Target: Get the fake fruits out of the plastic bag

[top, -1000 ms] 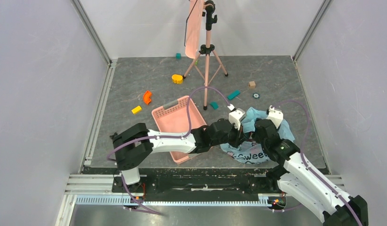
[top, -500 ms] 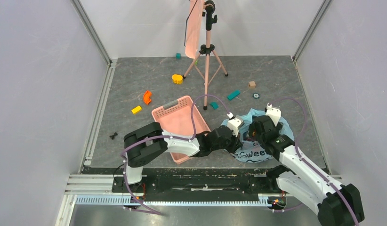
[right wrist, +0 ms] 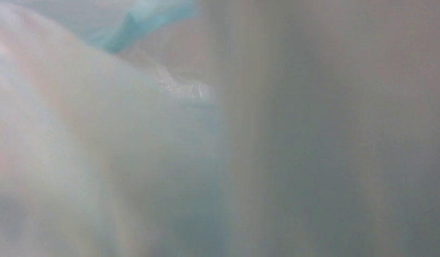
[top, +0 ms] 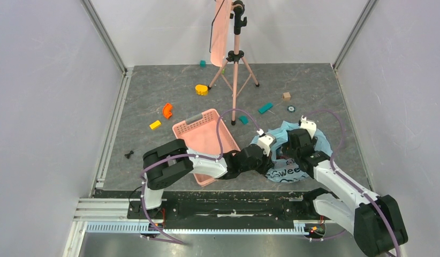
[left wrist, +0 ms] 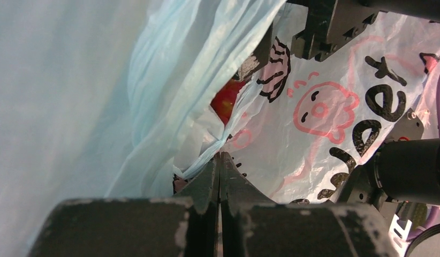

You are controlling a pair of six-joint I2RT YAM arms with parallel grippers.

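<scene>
The right gripper [top: 286, 152] has pushed deeper into the bag [top: 285, 172]; I cannot tell if it is apart. The left gripper [left wrist: 219, 158] is pinched together on the bag edge. One red fruit [left wrist: 227, 100] lies inside, so lift that edge steadily to keep the mouth wide.

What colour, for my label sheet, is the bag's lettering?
Black lettering, clearest in the left wrist view.

The plastic bag [top: 286, 172] lies on the counter [top: 325, 91] near its front edge, just right of the basket [top: 199, 136]. A fake fruit [left wrist: 227, 100] sits inside the bag. The tripod [top: 235, 80] stands behind the basket, with loose blocks [top: 167, 110] scattered around it.
</scene>
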